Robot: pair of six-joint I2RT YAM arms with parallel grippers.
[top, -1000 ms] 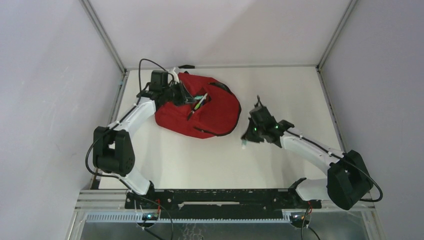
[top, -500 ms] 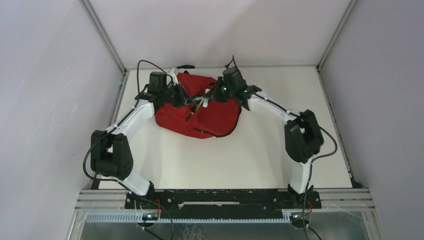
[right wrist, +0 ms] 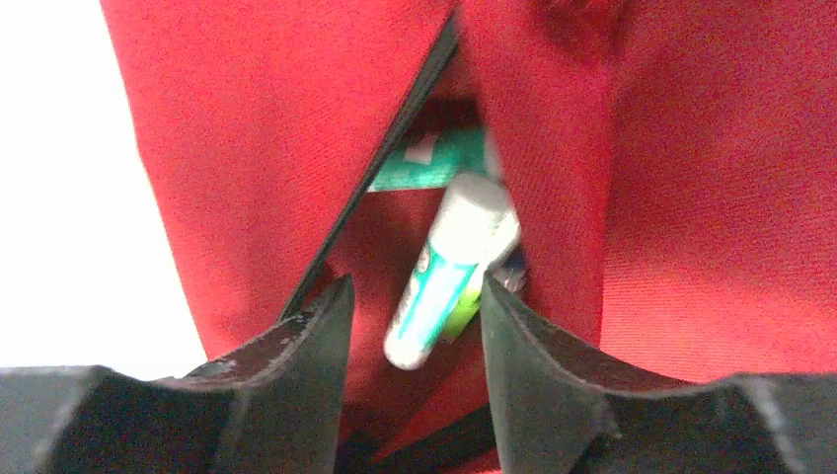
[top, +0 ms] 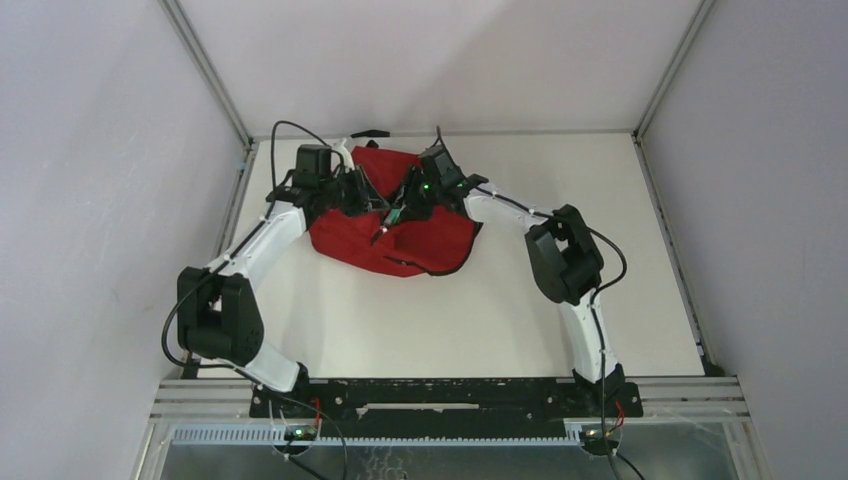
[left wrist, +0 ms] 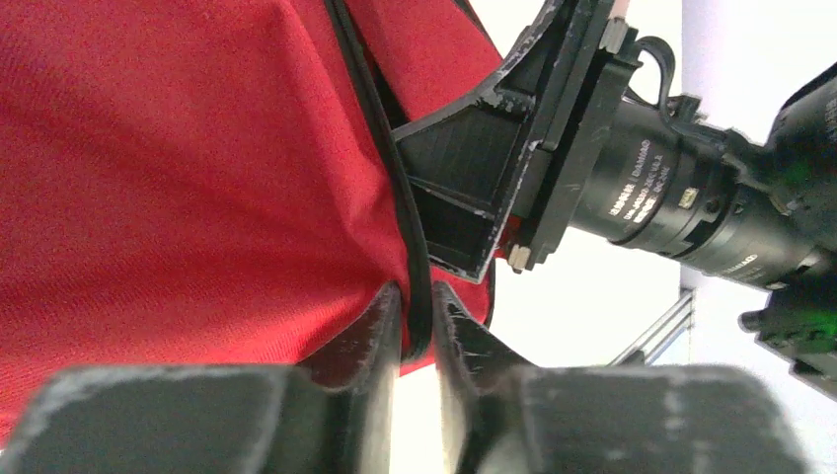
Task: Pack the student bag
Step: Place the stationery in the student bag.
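The white tabletop [top: 549, 329] carries the student bag [top: 425, 240] at its far middle-left, a soft red backpack lying flat with black zip trim along its open mouth; both arms reach over it from either side. The red cloth fills most of both wrist views [left wrist: 178, 197] [right wrist: 711, 197], rumpled and folded around the opening. The left end effector [top: 355, 195] sits at the bag's left edge, and its wrist camera shows it [left wrist: 415, 316] pinched together on the black trim, the cord-like edge running up between the two fingers with red fabric pulled taut beside it. The right end effector [top: 405, 205] hangs over the mouth of the bag with its jaws [right wrist: 415, 296] standing apart. Between them, down in the opening, lies a white-and-green tube [right wrist: 449, 272] with a white cap, tilted; whether either finger touches it cannot be told. A green packet [right wrist: 439, 158] lies deeper inside, partly hidden by the fold.
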